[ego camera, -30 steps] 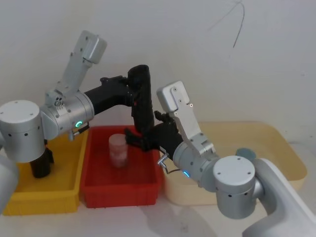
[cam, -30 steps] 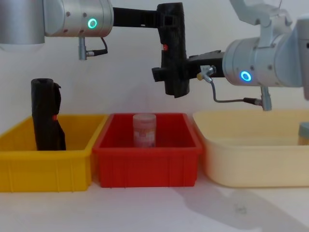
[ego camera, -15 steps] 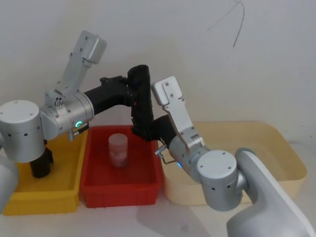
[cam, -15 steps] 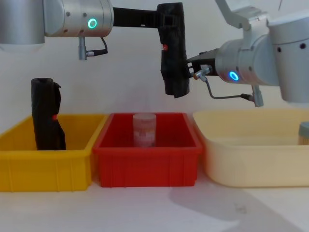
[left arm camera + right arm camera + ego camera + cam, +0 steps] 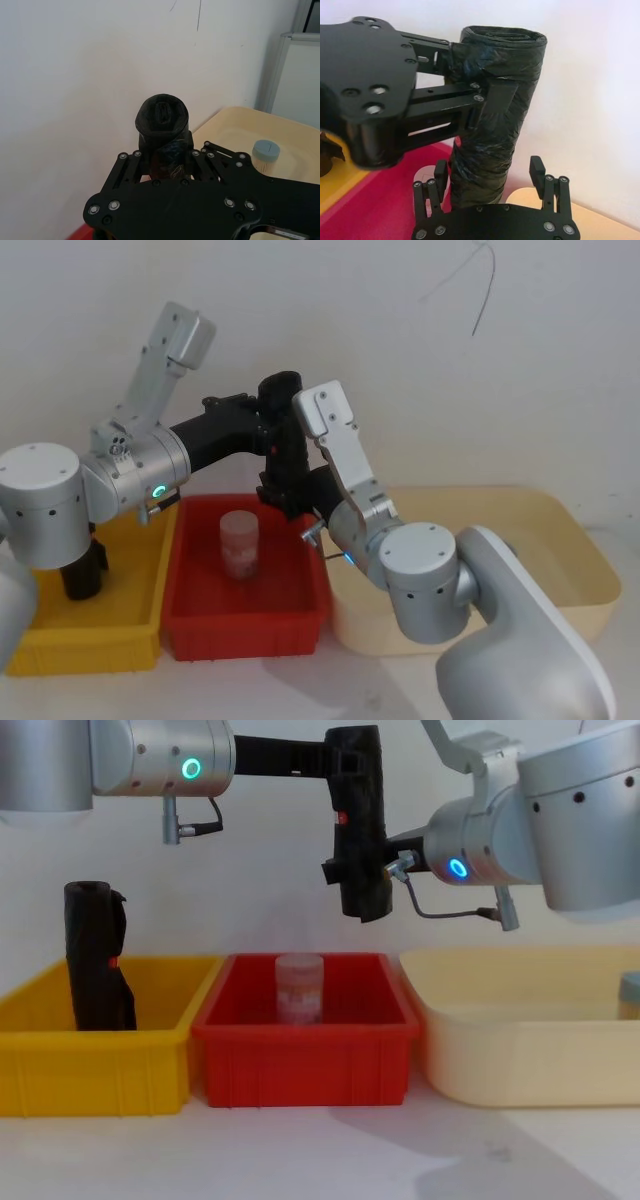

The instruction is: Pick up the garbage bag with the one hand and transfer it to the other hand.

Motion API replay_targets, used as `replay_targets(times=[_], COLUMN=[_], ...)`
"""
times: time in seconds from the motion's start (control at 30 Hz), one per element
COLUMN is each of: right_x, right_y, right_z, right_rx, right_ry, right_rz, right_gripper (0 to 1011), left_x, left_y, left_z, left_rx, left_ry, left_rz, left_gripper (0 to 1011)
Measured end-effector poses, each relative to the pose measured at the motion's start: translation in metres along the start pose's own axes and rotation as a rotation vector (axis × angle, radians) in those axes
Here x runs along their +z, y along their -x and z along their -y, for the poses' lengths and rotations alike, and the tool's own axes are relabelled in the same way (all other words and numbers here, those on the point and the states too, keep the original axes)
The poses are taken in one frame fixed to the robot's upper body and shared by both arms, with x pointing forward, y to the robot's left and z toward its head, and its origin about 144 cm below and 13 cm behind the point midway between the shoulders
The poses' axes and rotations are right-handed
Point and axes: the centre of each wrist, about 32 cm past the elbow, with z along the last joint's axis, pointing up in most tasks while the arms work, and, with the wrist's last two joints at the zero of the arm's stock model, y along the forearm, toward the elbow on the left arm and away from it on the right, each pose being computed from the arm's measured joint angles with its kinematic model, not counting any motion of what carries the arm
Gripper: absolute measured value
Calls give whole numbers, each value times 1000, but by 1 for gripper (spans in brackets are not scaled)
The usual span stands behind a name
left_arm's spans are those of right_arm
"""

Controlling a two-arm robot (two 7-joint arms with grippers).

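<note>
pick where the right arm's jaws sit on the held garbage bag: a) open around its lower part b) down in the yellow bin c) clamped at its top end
a: in the right wrist view the right gripper has its jaws spread either side of the lower part of the garbage bag, while the left gripper clamps it higher up.

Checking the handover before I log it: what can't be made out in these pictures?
- Head view: the right gripper blends into the garbage bag, black on black.
- Right wrist view: its fingers flank the bag, but contact cannot be judged.
- Left wrist view: the left gripper body covers the bag's lower part.
- Chest view: the yellow bin wall hides the second bag's base.
</note>
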Motion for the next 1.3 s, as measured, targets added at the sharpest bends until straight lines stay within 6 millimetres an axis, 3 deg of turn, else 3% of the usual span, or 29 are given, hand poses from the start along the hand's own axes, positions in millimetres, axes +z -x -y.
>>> replay_targets(times=[0.4, 0.7, 0.83, 0.93, 1.3], right_x=[2, 2, 2, 2, 2], right_y=[3, 4, 5, 5, 6], right_z=[-17, -24, -26, -27, -29], right_rx=[-51, -73, -78, -80, -86], right_ry=[11, 13, 14, 13, 14], right_rz=[-36, -47, -50, -52, -55], right_gripper=[987, 792, 631, 566, 559], left_x=[0, 0, 0, 0, 0], left_y=[0, 0, 0, 0, 0], left_z=[0, 0, 0, 0, 0], left_rx=[0, 0, 0, 0, 0], left_ry=[0, 0, 0, 0, 0], left_rz=[0, 0, 0, 0, 0], left_gripper=[345, 345, 345, 345, 345])
